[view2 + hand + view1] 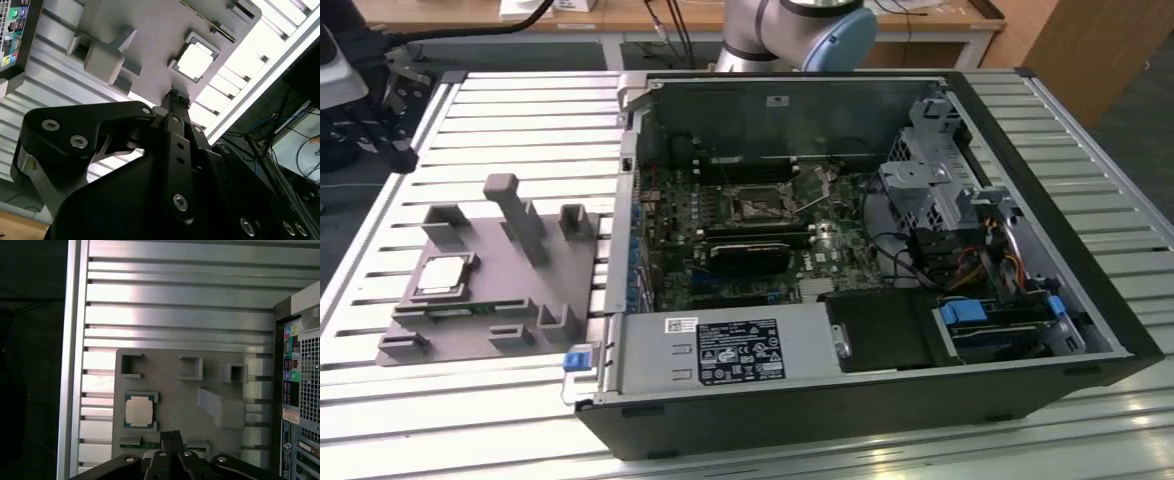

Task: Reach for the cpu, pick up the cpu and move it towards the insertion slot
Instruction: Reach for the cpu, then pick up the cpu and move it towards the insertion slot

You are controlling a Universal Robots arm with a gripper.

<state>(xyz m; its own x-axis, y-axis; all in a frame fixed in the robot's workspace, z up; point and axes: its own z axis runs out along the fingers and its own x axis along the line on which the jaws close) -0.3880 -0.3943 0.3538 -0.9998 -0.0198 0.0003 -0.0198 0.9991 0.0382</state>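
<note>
The cpu (pixel 443 275) is a small silvery square chip lying flat in a recess of the grey fixture plate (pixel 480 318), on the exterior view's left. The cpu appears in both wrist views (pixel 139 410) (pixel 196 62). My gripper (pixel 172 436) (pixel 175 96) hangs well above the plate with its two black fingertips pressed together, holding nothing. It hovers beside the cpu, apart from it. The insertion slot (pixel 757 205) is a dark square socket with a metal frame on the green board inside the open computer case.
The open computer case (pixel 1107 330) lies on a slatted aluminium table (pixel 520 110). Grey blocks and tall pegs (pixel 520 220) rise from the fixture plate near the cpu. A black card (pixel 747 252), cables and a drive cage (pixel 927 190) crowd the case around the socket.
</note>
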